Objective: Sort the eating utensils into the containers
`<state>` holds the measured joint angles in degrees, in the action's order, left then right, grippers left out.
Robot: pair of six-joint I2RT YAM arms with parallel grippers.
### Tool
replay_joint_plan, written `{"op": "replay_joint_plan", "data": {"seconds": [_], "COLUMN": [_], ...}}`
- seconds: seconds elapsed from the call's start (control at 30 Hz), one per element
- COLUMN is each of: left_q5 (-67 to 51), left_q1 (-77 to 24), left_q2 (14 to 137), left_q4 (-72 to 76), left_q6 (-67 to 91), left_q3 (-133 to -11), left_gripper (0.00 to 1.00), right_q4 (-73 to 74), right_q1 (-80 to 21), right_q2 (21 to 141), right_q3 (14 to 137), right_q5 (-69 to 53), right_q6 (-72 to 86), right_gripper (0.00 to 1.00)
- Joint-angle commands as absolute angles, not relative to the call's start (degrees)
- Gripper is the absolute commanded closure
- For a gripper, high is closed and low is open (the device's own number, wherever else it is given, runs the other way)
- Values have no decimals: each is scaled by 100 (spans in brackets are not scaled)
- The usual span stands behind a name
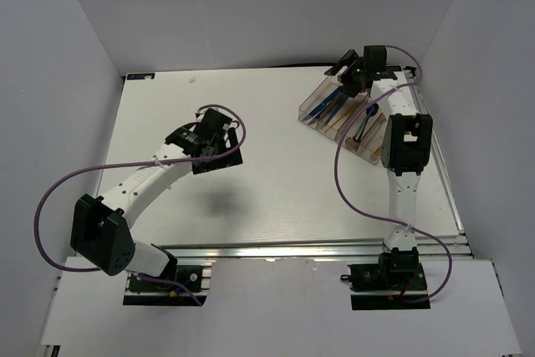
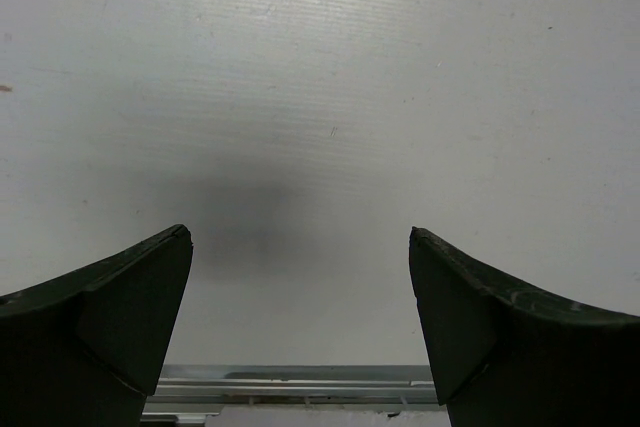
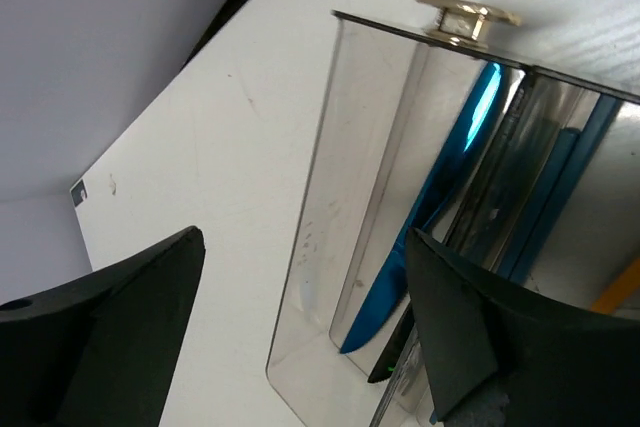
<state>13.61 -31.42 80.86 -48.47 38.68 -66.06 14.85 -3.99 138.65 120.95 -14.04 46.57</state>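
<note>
Overall: white table (image 1: 276, 181), boxed by plain pale walls (image 1: 251, 6); metal rail (image 1: 292, 250) along the near edge.
Tray (image 1: 311, 109): clear, at the table's far right, set aslant.
Blue knife (image 3: 445, 187): lying in an outer compartment.
Left gripper (image 2: 300, 247): jaws wide, empty, above bare table.
Right gripper (image 3: 300, 317): jaws wide apart, nothing held, over the tray's end.

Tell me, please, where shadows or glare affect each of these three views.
Top external: even light, a soft shadow on the table, glare along the near rail. Left wrist: a diffuse shadow lies ahead of the left gripper. Right wrist: the tray walls shine like mirrors beside the blue knife.
</note>
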Motion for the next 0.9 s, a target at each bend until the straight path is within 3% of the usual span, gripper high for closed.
{"op": "replay_joint_plan", "data": {"seconds": [0.0, 0.23, 0.37, 0.6, 0.87], "left_q5": [1503, 2020, 3029, 4656, 4904], "left_q1": [-3059, -2629, -2172, -1916, -1907], "left_q2": [8051, 8147, 8288, 8183, 7437], "left_q4": [-4922, -5211, -5475, -4993, -4500], "left_q6": [3700, 3481, 3323, 2533, 2276], "left_q3": [-6978, -7452, -8049, -8771, -8483], "left_gripper": [2, 2, 2, 2, 2], "right_q4": [1415, 1853, 2959, 3928, 4314], "right_q1": [-343, -237, -351, -931, -1072], "right_q2": [13254, 12562, 11659, 8854, 6154], "right_q3": [12085, 12401, 12200, 9348, 7823], "right_q5": [-1327, -1442, -829, 342, 264], "right_q6": [4439, 4088, 2695, 1398, 1336], "right_gripper": [14, 11, 11, 11, 11]}}
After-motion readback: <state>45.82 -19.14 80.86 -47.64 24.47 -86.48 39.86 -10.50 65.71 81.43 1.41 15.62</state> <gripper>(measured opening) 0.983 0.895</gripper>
